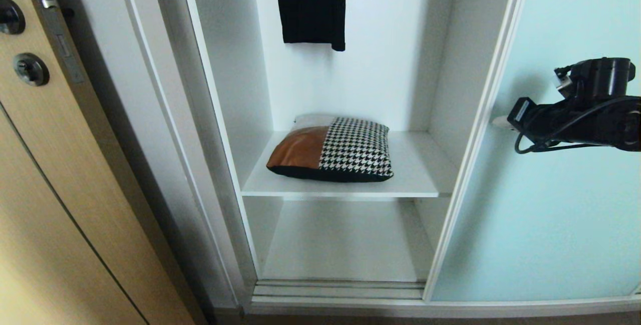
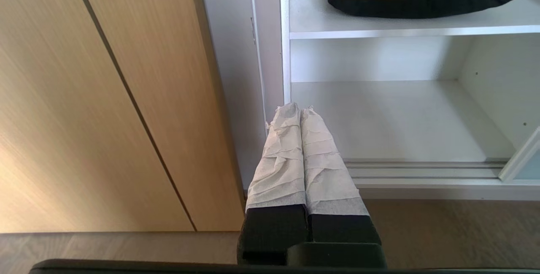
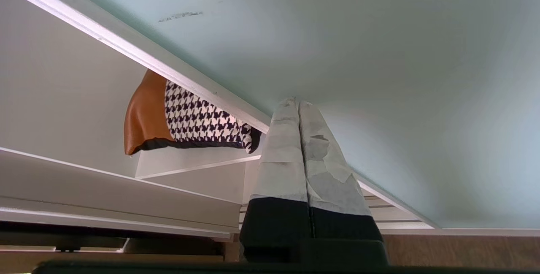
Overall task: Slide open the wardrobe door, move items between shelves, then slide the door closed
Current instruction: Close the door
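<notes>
The sliding wardrobe door (image 1: pixel 551 190) of pale aqua glass stands slid to the right, leaving the white interior open. A cushion (image 1: pixel 333 149) of tan leather and houndstooth fabric lies on the upper shelf (image 1: pixel 425 170); the lower shelf (image 1: pixel 340 240) below it is bare. My right gripper (image 1: pixel 498 122) is shut and empty, its taped tips by the door's left frame. In the right wrist view the gripper (image 3: pixel 295 101) points at the glass (image 3: pixel 379 54) close to the frame, with the cushion (image 3: pixel 190 118) beyond. My left gripper (image 2: pixel 298 107) hangs low, shut and empty, before the wardrobe's left post.
A black garment (image 1: pixel 310 4) hangs at the top of the interior. A tan wood-grain door (image 1: pixel 60 190) with dark round hardware stands at the left. The floor track (image 1: pixel 340 290) runs along the wardrobe's bottom edge.
</notes>
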